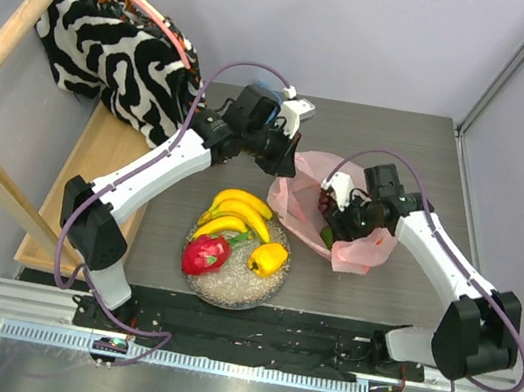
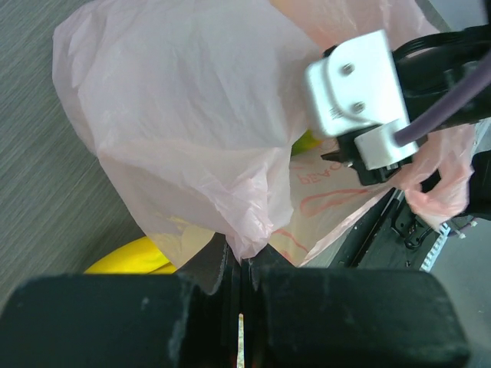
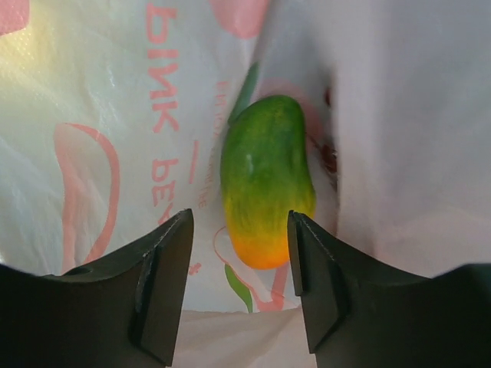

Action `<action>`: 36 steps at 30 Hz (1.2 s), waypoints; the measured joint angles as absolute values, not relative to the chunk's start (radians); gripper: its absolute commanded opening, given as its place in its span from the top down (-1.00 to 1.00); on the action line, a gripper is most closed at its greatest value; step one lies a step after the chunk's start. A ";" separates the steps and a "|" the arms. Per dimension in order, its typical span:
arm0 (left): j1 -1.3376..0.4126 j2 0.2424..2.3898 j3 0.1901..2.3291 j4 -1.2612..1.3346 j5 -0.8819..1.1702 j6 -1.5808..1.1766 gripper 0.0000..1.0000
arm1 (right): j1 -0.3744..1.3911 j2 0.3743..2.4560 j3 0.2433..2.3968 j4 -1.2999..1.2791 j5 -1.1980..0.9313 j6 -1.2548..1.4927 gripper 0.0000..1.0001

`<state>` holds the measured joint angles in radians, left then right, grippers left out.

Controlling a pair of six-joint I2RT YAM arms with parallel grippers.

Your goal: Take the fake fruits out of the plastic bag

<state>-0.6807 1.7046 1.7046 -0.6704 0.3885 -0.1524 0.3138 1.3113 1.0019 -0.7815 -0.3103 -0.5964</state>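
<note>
**Bag Unloading: Current Configuration**

1. Bag. The pink plastic bag lies on the dark desk, right of centre, with both arms reaching it. The film is translucent.

2. Markings. The right wrist view shows pink print on the inner wall. One word reads "PINK", seen inverted. The line beside it is only partly visible and cannot be read. The left wrist view also shows reddish print, too creased to read.

3. Left pincer. Closed, clamping a fold of bag film at the bag's far-left edge.

4. Right pincer. Open, inserted in the bag mouth. A green mango with an orange tip lies just beyond and between the fingers. Contact cannot be determined.

5. Dish. A glass dish sits near centre, left of the bag. It holds a banana bunch, a dragon fruit and a yellow pepper.
</note>
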 measured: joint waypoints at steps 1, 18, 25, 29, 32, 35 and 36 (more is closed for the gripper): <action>-0.681 1.705 1.705 -0.670 0.389 -0.152 1.00 | 0.319 1.333 1.002 -0.785 -0.320 -0.614 -0.23; -0.682 1.705 1.703 -0.672 0.385 -0.147 1.00 | 0.471 1.440 0.842 -0.514 -0.057 -0.724 -0.25; -0.685 1.705 1.703 -0.671 0.385 -0.148 1.00 | 0.481 1.431 0.807 -0.432 0.059 -0.723 0.48; -0.685 1.710 1.703 -0.671 0.385 -0.149 1.00 | 0.468 1.409 0.851 -0.529 0.056 -0.700 0.60; -0.685 1.731 1.722 -0.670 0.385 -0.149 1.00 | 0.443 1.356 0.953 -0.627 -0.017 -0.681 0.61; -0.685 1.769 1.763 -0.670 0.385 -0.151 1.00 | 0.428 1.262 1.062 -0.689 -0.106 -0.676 0.63; -0.685 1.779 1.773 -0.670 0.385 -0.152 1.00 | 0.428 1.227 1.096 -0.710 -0.136 -0.675 0.63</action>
